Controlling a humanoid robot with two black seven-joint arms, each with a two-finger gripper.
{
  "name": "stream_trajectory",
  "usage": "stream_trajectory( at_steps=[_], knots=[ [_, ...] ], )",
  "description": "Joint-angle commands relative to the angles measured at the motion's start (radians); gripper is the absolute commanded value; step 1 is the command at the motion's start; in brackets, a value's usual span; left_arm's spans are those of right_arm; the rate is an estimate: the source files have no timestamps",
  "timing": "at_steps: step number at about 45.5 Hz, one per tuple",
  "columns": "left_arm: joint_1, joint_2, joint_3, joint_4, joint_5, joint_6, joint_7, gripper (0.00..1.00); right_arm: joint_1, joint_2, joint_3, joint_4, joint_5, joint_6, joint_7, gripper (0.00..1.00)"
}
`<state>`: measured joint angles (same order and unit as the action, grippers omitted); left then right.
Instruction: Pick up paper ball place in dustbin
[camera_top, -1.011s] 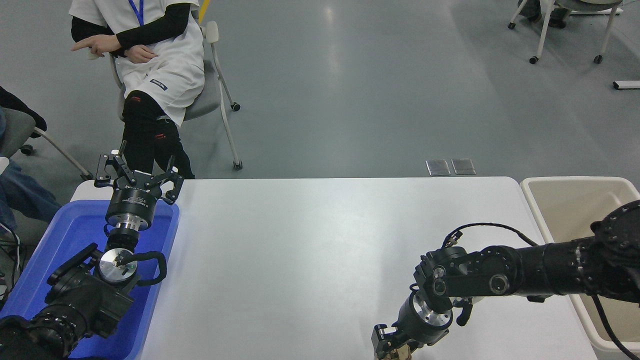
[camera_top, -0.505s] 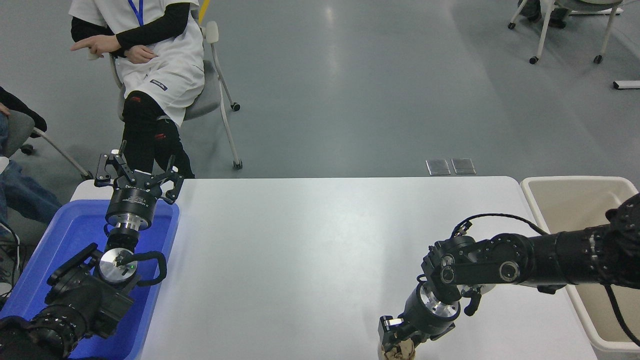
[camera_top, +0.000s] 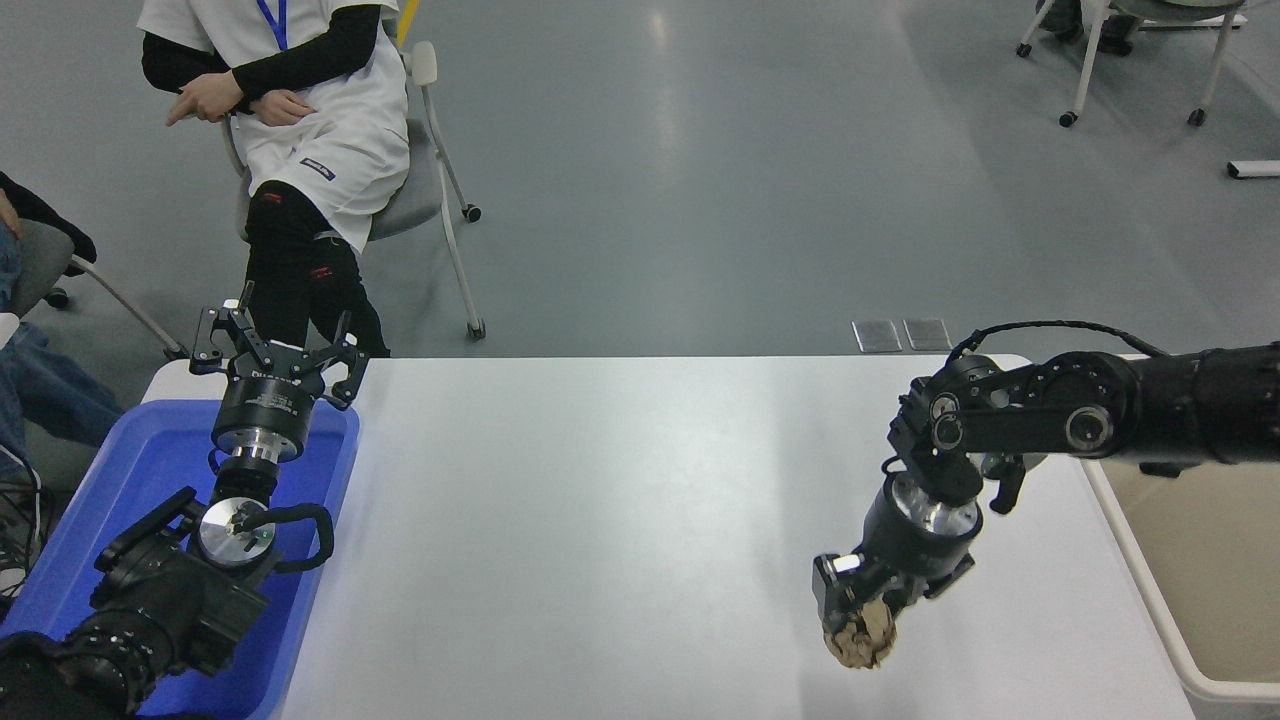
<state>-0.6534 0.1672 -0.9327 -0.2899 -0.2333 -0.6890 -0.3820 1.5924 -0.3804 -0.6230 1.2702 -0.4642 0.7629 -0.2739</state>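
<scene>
Tan crumpled paper ball hangs clenched in the right gripper, lifted clear of the white table, so the pickup looks done and what remains is carrying it right to the beige dustbin and letting go.

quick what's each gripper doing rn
Left gripper: open, empty, parked over the blue tray.
Right gripper: closed on the paper ball, above the table.
</scene>
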Motion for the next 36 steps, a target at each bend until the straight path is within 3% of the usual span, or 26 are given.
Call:
stream_trajectory(
  at_steps=[1, 36],
  knots=[
    [0.0, 0.0, 0.0, 0.0, 0.0, 0.0, 0.0, 0.99, 0.231, -0.086, -0.086, 0.031, 0.061, 0.023, -0.001, 0.0],
    [0.0, 0.0, 0.0, 0.0, 0.0, 0.0, 0.0, 0.99, 0.547, -0.141, -0.353, 0.029, 0.157, 0.023, -0.001, 0.0]
  ],
)
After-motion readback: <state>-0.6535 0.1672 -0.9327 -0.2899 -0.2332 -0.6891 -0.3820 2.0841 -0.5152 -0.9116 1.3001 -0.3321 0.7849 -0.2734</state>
